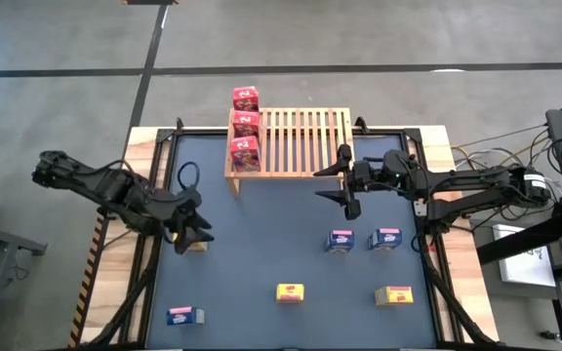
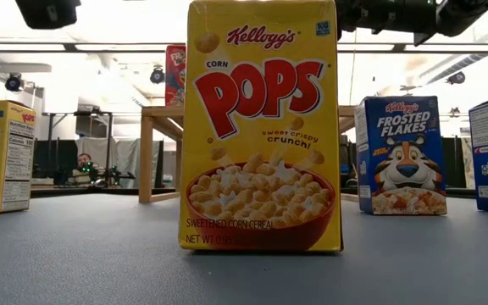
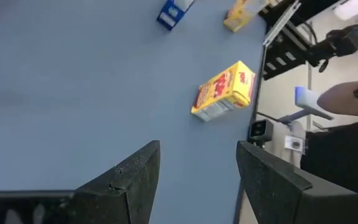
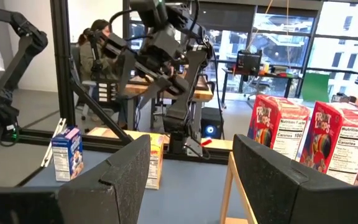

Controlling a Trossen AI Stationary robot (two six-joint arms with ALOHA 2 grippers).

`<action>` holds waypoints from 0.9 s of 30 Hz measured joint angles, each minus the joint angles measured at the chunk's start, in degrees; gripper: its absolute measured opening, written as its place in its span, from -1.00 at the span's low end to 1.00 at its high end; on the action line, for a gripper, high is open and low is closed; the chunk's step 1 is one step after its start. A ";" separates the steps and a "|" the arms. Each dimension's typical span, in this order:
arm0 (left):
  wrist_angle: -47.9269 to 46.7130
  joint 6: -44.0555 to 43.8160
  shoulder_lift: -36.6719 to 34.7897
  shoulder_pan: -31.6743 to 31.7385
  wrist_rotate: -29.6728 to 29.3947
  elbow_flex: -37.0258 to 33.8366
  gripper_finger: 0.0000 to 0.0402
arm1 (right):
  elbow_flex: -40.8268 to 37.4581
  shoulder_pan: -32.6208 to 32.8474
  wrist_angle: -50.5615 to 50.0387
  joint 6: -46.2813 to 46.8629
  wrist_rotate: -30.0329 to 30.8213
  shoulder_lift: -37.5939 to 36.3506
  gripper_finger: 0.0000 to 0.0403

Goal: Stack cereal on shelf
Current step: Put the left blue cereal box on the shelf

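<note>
- Nearest the front edge of the dark surface (image 1: pixel 261 234) stand a blue box (image 1: pixel 184 316), a yellow Corn Pops box (image 1: pixel 290 292) and a second yellow box (image 1: pixel 393 295), all upright, well apart.
- Farther in, two blue Frosted Flakes boxes (image 1: pixel 340 240) stand near each other.
- Left fingers (image 1: pixel 195 234) hang apart, empty, just over a third yellow box (image 1: pixel 196 245) by the surface's left edge.
- Right fingers (image 1: pixel 341 181) hang apart, empty, just before the rack's right end.
- Farthest, the slatted wooden rack (image 1: pixel 301 142) carries three red Froot Loops boxes (image 1: pixel 245 125) in a row on its left end.
</note>
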 joint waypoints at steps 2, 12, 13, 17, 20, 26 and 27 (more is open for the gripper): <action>-3.49 -2.54 1.15 -0.35 0.25 2.46 -0.03 | 0.00 0.00 0.01 0.22 -0.01 -0.10 0.09; -15.60 -17.44 13.39 -11.37 3.08 19.91 -0.03 | -0.02 0.00 0.02 2.38 -0.01 -0.39 0.09; -17.18 -18.61 15.08 -13.21 2.19 21.99 -0.03 | -0.02 0.00 0.04 2.38 -0.02 -0.39 0.09; -24.74 -22.79 22.75 -19.29 -1.53 29.58 -0.03 | -0.02 0.00 0.08 2.32 -0.02 -0.39 0.09; -25.23 -23.94 27.92 -24.75 -7.25 32.31 -0.03 | -0.02 0.00 0.49 2.25 -0.02 -0.39 0.09; -26.30 -34.32 35.06 -30.78 -9.13 33.27 -0.02 | -0.02 0.02 1.33 2.13 -0.04 -0.48 0.09; -26.24 -35.98 35.75 -31.50 -9.15 33.20 -0.02 | -0.02 0.02 1.46 2.08 -0.04 -0.48 0.09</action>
